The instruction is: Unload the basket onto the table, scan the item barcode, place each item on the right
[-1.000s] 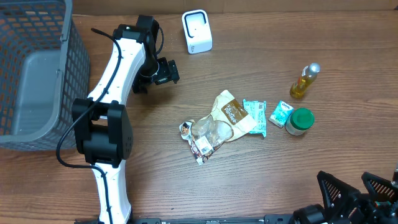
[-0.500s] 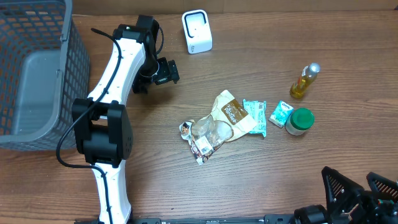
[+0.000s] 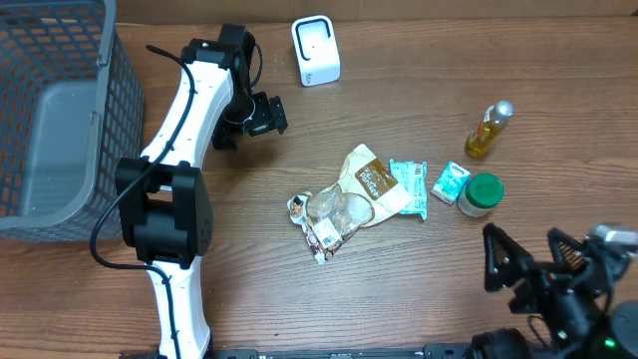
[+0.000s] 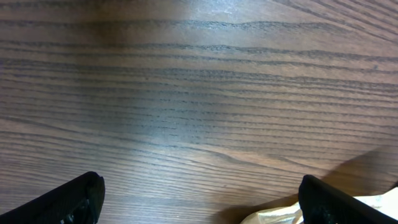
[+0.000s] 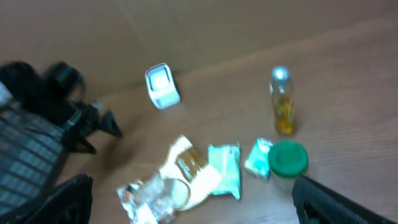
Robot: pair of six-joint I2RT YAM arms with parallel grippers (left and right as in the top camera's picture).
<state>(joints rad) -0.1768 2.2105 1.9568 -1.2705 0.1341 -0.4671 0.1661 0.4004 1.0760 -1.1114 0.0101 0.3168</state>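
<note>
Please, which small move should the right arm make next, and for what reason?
Probably reach the right gripper forward toward the green-lidded jar, the item nearest to it. Its jaws stand open and empty, no item is lifted yet, and the white scanner stands at the far side.

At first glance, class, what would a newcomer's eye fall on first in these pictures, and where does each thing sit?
The heap of crinkled snack packets in the middle of the table draws the eye first, with a green-lidded jar and a yellow bottle to its right. Next come the white scanner at the far edge and the grey mesh basket on the left.
</note>
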